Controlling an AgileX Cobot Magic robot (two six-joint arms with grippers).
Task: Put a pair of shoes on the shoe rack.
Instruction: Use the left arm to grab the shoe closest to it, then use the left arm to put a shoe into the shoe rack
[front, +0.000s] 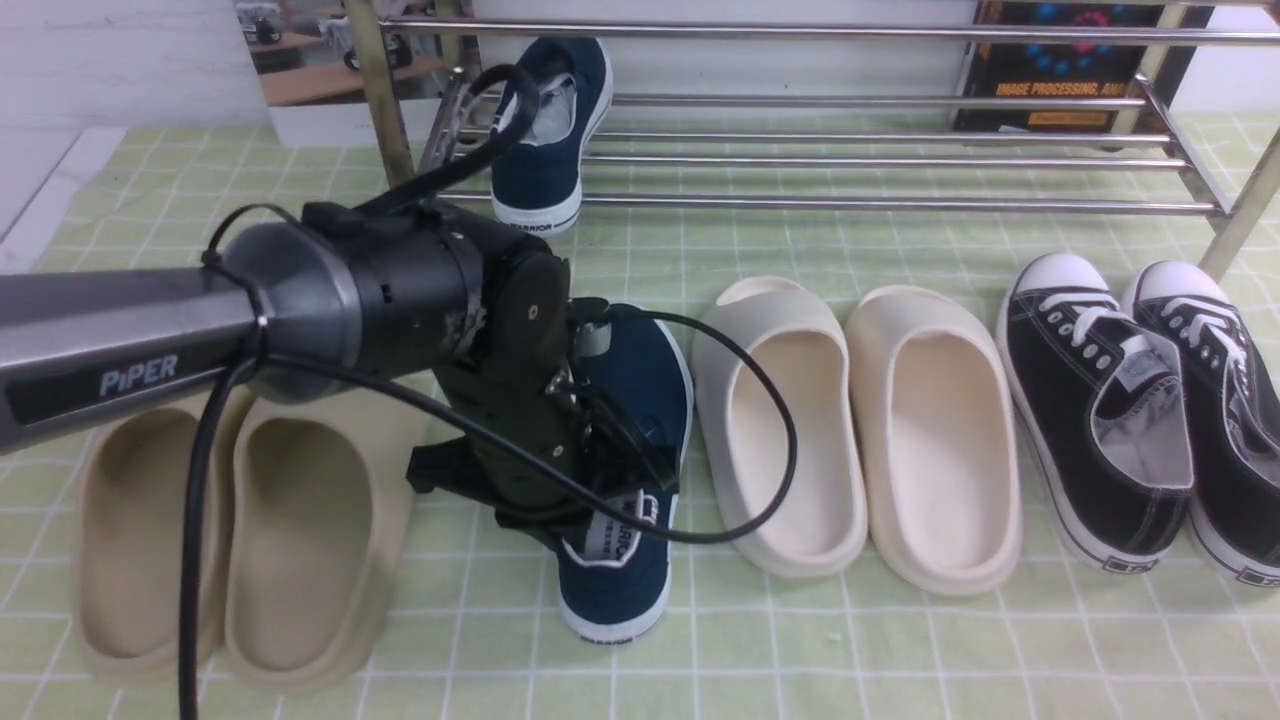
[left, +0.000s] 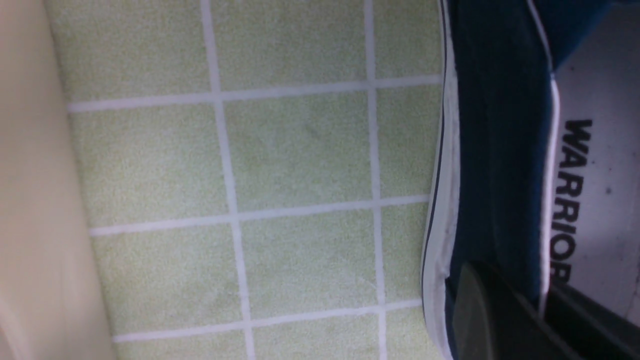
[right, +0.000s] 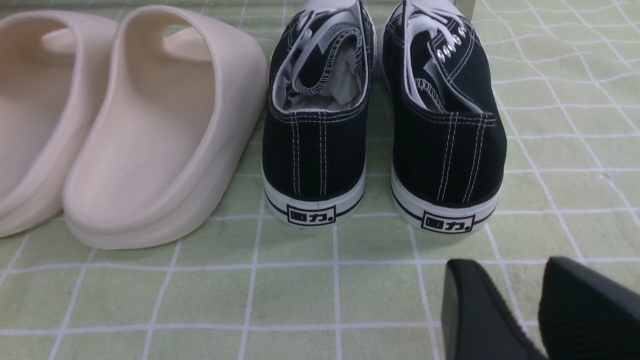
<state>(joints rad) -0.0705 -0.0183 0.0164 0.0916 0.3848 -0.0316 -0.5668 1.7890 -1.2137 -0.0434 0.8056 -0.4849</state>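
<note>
Left arm covers half navy shoe; fingers cut off.

green checked mat: slides, black sneakers, rack.

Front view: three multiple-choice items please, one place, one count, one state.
1. The navy shoe on the mat lies: A) between the beige slides and cream slides; B) left of both; C) right of both.
2. Navy shoes on the shoe rack: A) none; B) one; C) two.
3. The left pincer: A) hangs clear; B) grips a cream slide; C) straddles that shoe's wall.
1 A, slides flank it. 2 B, a lone navy shoe rests on its bars. 3 C, a finger shows on each side of the wall.
</note>
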